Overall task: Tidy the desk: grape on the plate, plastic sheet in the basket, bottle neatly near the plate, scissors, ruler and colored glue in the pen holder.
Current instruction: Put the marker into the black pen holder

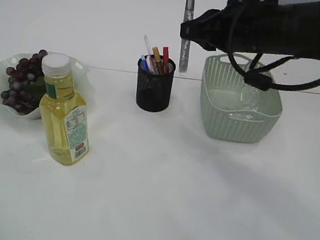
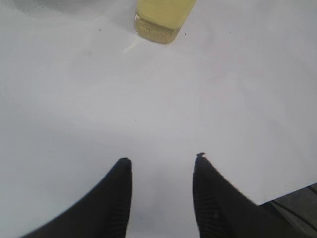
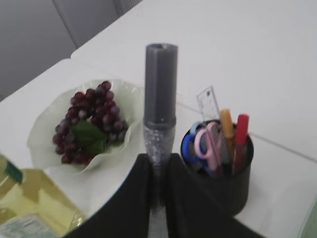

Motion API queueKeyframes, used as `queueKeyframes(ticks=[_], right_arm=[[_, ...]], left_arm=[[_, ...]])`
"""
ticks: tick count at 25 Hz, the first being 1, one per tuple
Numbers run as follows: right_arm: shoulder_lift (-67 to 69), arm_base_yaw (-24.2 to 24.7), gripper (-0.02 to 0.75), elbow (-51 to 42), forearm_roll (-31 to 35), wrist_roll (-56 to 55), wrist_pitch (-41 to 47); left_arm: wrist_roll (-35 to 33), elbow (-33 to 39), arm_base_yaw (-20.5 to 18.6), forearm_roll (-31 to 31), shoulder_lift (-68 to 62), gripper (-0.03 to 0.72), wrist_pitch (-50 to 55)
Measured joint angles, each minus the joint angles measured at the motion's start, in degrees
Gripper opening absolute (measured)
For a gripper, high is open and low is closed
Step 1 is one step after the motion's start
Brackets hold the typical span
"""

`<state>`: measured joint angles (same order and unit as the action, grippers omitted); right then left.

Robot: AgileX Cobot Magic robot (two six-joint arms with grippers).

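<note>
From outside, the right gripper (image 1: 187, 34) pinches the glitter glue tube (image 1: 187, 28) upright, high behind the black mesh pen holder (image 1: 153, 89). The green woven basket (image 1: 238, 116) sits right.

Left wrist: jaws spread over bare white worktop (image 2: 158, 109); bottle (image 2: 161, 20) ahead.

Right wrist: grapes (image 3: 89, 121) on wavy plate (image 3: 44, 134).

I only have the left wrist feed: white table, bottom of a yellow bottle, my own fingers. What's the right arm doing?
Observer: The right gripper is shut on a silver glitter glue tube, held upright above the table.
Operator: Where relative to the pen holder?
Observer: In the exterior view the tube hangs just right of and behind the pen holder.
Operator: Scissors and ruler in yet?
Observer: Yes, scissors and ruler both stand in it.
</note>
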<state>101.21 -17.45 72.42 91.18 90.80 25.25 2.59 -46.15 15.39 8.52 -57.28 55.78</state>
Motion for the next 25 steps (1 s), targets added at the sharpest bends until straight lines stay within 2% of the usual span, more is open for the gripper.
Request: queueKeyframes(ticks=[2, 5, 14, 25], right_arm=[[2.81, 0.0, 0.031, 2.18, 7.16, 8.99, -0.98], [7.16, 0.0, 0.031, 6.95, 10.6, 15.05, -2.08], [20.34, 0.0, 0.031, 22.36, 11.55, 17.87, 0.65], [29.26, 0.0, 0.031, 27.77, 11.55, 21.93, 1.94]], left_arm=[[0.0, 0.0, 0.0, 0.13, 0.0, 0.307, 0.0], [0.0, 0.0, 0.0, 0.13, 0.0, 0.307, 0.12], [0.0, 0.0, 0.0, 0.13, 0.0, 0.307, 0.12], [0.0, 0.0, 0.0, 0.13, 0.0, 0.307, 0.12]])
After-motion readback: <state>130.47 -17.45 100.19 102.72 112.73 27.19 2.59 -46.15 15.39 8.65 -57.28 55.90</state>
